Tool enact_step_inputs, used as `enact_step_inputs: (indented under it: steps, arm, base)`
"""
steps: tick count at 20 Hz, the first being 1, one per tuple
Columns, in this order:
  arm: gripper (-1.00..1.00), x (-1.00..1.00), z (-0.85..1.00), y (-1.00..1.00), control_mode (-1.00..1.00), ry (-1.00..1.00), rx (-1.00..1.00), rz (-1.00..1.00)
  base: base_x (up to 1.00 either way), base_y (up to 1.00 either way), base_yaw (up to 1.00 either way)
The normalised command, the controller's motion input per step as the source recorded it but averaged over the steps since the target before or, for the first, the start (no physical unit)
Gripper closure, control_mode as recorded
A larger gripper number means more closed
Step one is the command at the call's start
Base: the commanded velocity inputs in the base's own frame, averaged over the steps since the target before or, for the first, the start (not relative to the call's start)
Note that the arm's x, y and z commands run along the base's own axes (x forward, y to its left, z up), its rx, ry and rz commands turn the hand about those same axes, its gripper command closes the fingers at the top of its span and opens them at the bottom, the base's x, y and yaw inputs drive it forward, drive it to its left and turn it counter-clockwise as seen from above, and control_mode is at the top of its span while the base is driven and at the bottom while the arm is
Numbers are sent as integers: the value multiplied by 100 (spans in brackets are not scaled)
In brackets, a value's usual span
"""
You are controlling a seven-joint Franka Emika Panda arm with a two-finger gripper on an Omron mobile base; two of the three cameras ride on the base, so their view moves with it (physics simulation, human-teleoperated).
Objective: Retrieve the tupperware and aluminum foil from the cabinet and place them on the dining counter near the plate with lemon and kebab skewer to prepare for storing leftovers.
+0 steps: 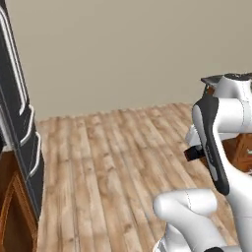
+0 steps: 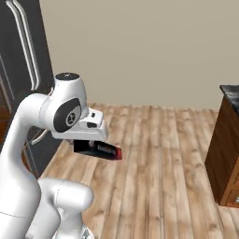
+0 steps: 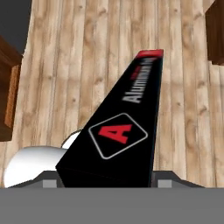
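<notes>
While my hand (image 2: pixel 95 145) clamps the foil (image 2: pixel 99 150), red end forward, it hangs over the wood floor (image 2: pixel 158 154).

The aluminum foil (image 2: pixel 99 150) sticks out level from under the white arm's tool (image 2: pixel 86 140), red end rightward, above the plank floor (image 2: pixel 158 163). The dining worktop's (image 2: pixel 231 93) dark corner shows at right.

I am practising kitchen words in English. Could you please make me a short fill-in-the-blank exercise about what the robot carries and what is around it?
1. The gripper holds a long black box with one ____ end.
2. The pale lettering on the box starts with the word "____".
3. Under the box lies a floor made of ____ planks.

Missing words: red; Aluminum; wooden
</notes>
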Motion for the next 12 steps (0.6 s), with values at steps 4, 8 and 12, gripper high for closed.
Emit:
enact_step_inputs:
  steps: [4,8,12]
  arm:
    - [100,0,0,0,100,0,0,0]
    - [100,0,0,0,100,0,0,0]
    - [100,0,0,0,100,0,0,0]
  base:
    - [72,1,-58]
    - [98,38,-45]
    - [100,50,-31]
